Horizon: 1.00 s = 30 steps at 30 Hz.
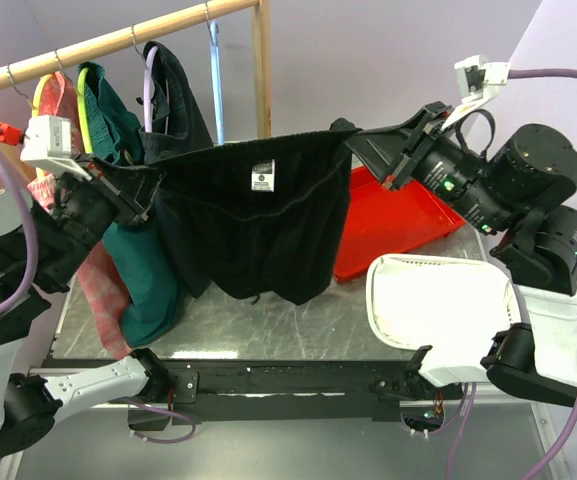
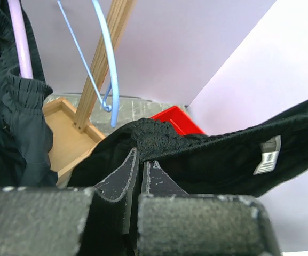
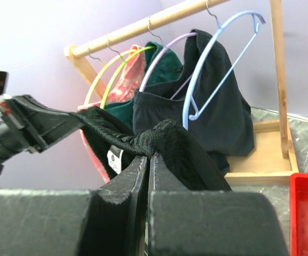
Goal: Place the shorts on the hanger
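The black shorts (image 1: 258, 230) hang stretched by the waistband between my two grippers, above the table, with the white label (image 1: 262, 180) facing the camera. My left gripper (image 1: 153, 190) is shut on the left end of the waistband; in the left wrist view the gripper (image 2: 141, 154) pinches the bunched fabric (image 2: 212, 154). My right gripper (image 1: 353, 145) is shut on the right end, and in the right wrist view this gripper (image 3: 149, 157) pinches the shorts (image 3: 180, 144). The light blue hanger (image 1: 215, 80) hangs empty on the rail behind the shorts, and shows in both wrist views (image 2: 111, 69) (image 3: 207, 58).
The wooden rack rail (image 1: 118, 40) and its post (image 1: 261, 70) stand at the back. It carries a purple hanger with a dark garment (image 1: 173, 100), dark green shorts (image 1: 118, 130) and pink checked shorts (image 1: 103, 290). A red tray (image 1: 398, 215) and a white basket (image 1: 438, 300) sit at the right.
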Each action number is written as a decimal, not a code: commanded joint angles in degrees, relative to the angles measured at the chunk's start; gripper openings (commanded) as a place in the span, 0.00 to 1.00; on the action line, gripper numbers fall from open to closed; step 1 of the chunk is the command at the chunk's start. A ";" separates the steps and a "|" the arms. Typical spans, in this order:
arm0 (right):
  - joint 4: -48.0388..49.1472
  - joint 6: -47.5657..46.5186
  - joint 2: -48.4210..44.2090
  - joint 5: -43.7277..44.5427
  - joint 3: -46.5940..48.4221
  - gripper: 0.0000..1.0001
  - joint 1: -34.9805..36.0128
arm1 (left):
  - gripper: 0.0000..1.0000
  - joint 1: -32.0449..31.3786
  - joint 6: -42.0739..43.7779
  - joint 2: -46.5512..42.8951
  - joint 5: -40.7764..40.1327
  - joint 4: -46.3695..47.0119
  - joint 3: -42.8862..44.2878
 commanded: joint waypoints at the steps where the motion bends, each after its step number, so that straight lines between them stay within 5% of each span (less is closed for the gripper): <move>1: 7.83 -0.29 -3.97 6.54 -5.42 0.00 0.01 | 0.01 0.44 1.86 0.89 -0.82 1.54 -0.89; 6: 5.55 -1.00 -12.13 13.24 -22.65 0.00 -0.69 | 0.01 0.44 2.39 3.36 4.98 -1.01 -4.23; 9: 6.42 1.72 -20.65 12.89 -42.82 0.00 -2.88 | 0.01 0.44 3.09 6.07 6.66 -3.64 -5.55; 12: 6.34 3.66 -25.41 10.36 -53.93 0.00 -9.96 | 0.01 0.44 2.66 8.01 6.84 -3.83 -10.44; 18: 11.32 2.00 -22.26 -1.95 -70.02 0.00 -23.44 | 0.01 0.35 -3.05 9.77 8.68 5.38 -30.28; 25: 16.18 2.00 -13.03 -4.86 -76.47 0.00 -24.07 | 0.02 -2.73 -6.40 11.45 5.87 17.16 -43.25; 30: 16.01 1.64 -11.18 -3.90 -76.04 0.00 -24.07 | 0.34 -2.90 -4.12 11.18 6.75 17.27 -45.55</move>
